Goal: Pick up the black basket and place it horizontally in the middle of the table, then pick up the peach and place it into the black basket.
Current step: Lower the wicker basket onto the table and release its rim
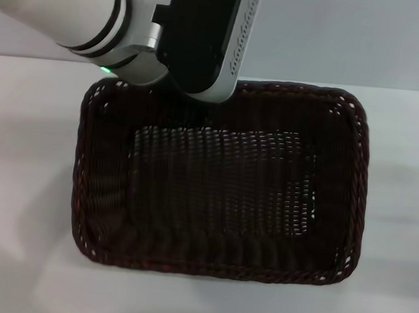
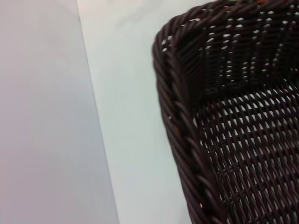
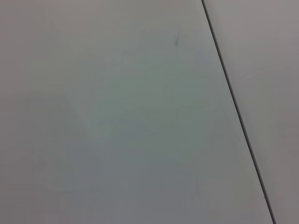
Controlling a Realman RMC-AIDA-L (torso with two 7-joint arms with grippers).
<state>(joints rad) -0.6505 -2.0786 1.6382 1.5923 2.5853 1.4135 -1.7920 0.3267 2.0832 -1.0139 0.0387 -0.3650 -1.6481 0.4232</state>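
Note:
The black basket point(image 1: 218, 179) is held lengthwise just above the white table point(image 1: 18, 185), its open side up and its inside empty. My left gripper point(image 1: 203, 47) holds the basket's far rim near its far left corner, and its black body hides that part of the rim. The left wrist view shows one rounded corner of the basket point(image 2: 224, 116) with its braided rim close up, and the table point(image 2: 126, 93) beside it. The peach is out of view. My right gripper is not in view.
The table's far edge point(image 1: 403, 90) meets a grey wall behind the basket. The right wrist view shows only plain white table surface point(image 3: 117, 116) and a dark edge line point(image 3: 233, 102).

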